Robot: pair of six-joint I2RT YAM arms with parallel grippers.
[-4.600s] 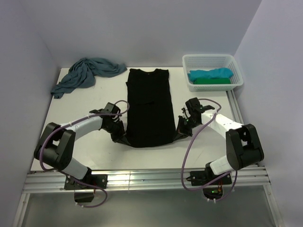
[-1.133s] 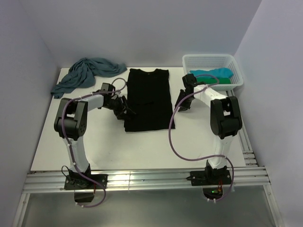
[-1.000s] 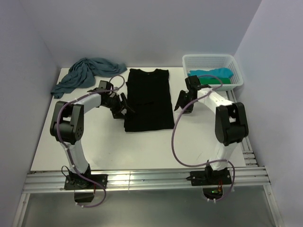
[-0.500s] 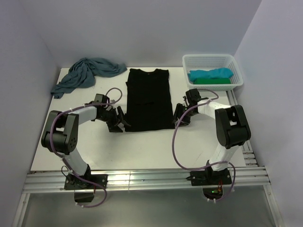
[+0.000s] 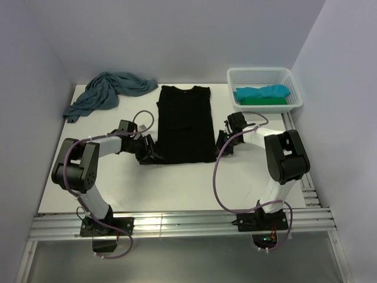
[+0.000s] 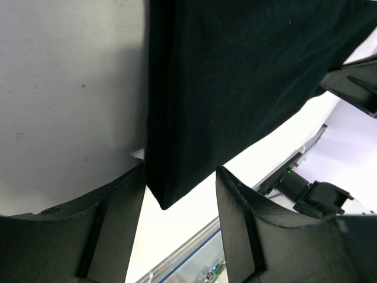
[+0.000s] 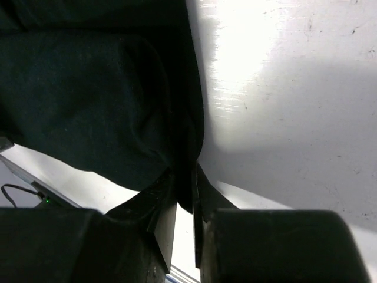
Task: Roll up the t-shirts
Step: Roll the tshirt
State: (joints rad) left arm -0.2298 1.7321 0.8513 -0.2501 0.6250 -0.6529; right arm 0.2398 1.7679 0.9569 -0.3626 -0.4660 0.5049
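Far-left corner of table (image 5: 177,188): grey-teal tee (image 5: 106,91), bunched in a loose heap, well apart from both arms. Left gripper (image 5: 147,154) sits low at near-left corner of black tee (image 5: 185,127). On the wrist cam, the left gripper (image 6: 179,200) is spread wide, fingers (image 6: 115,218) either side of the hem corner. Cloth lies btwn them, not pinched. Black tee lies flat mid-table as a narrow strip, neck at far end, hem toward the bases. Right gripper (image 5: 222,147) is at the tee's near-right edge. Its wrist cam shows the fingers (image 7: 168,221) narrowed to a slit, nipping the tee's edge, w/ cloth bulging just beyond them. Far-right corner: white mesh basket (image 5: 259,75) w/ turquoise tee (image 5: 262,92) and green tee (image 5: 268,101) bundled inside, turquoise on the far side, touching the green.
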